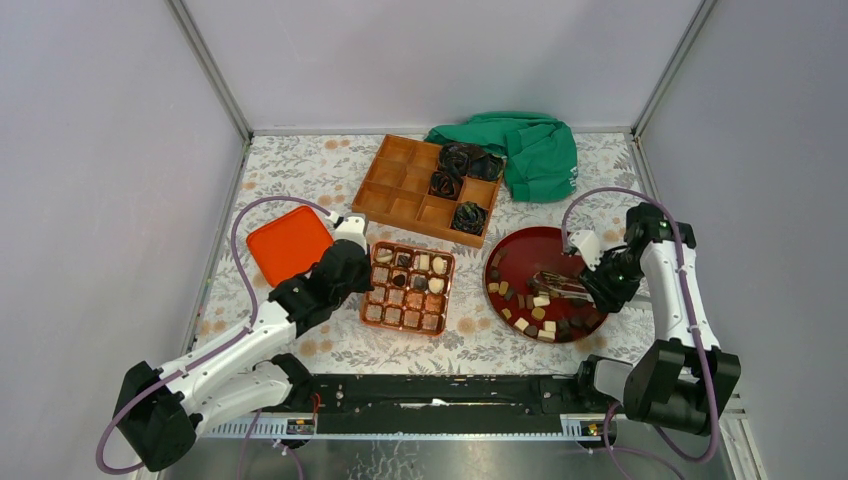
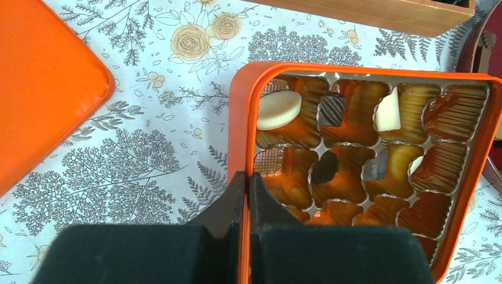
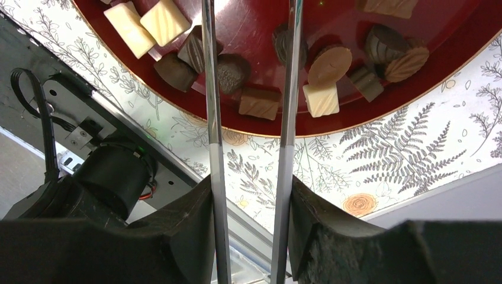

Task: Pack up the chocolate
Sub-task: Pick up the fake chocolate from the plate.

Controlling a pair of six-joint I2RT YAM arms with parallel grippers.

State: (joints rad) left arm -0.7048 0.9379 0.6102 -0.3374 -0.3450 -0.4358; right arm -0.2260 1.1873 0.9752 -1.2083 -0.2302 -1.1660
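The chocolate lies in two places. Several pieces [image 1: 535,315] sit along the near side of a dark red plate [image 1: 530,245], and a few [image 1: 422,263] sit in cells of an orange tray box [image 1: 366,290]. My left gripper [image 1: 352,262] is shut on the box's left rim [image 2: 240,118], one finger inside and one outside [image 2: 247,177]. White and dark pieces [image 2: 278,109] show in the box's far cells. My right gripper [image 1: 600,283] is closing on metal tongs [image 1: 555,285]. Their two arms [image 3: 208,89] reach over the plate [image 3: 254,23] and its pieces [image 3: 321,97]. The tong tips are out of the wrist view.
An orange lid [image 1: 289,243] lies flat left of the box and shows in the left wrist view [image 2: 41,89]. A wooden compartment box [image 1: 400,185] with black crinkled bundles [image 1: 455,170] stands behind. A green cloth [image 1: 530,150] lies at the back right. The black base rail [image 1: 440,390] runs along the near edge.
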